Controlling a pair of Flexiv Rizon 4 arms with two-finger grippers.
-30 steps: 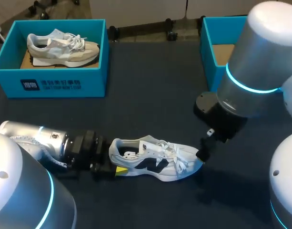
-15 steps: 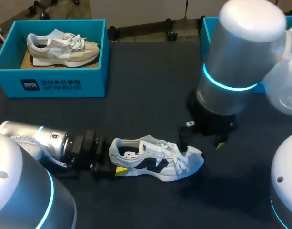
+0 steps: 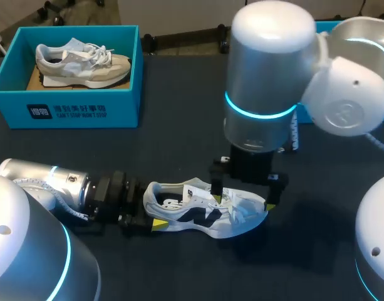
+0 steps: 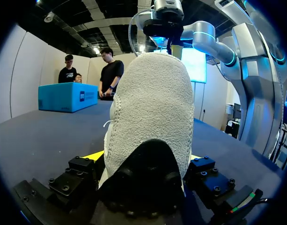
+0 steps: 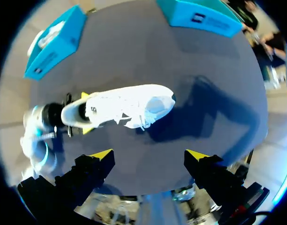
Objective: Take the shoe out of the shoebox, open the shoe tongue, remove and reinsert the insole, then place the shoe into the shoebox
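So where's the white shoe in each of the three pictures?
Head view: white shoe on the table, front middle, below the right end effector.
Left wrist view: shoe heel fills the middle.
Right wrist view: shoe on the table, ahead of the open fingers.
Shared landmark: the left end effector gripping the heel.

Right arm [image 3: 260, 75], left arm [image 3: 41, 182]: silver-grey rounded shells, glowing cyan joint rings. Left tool [image 4: 143, 161]: black, screw-studded, yellow fingertips [image 4: 94, 154].
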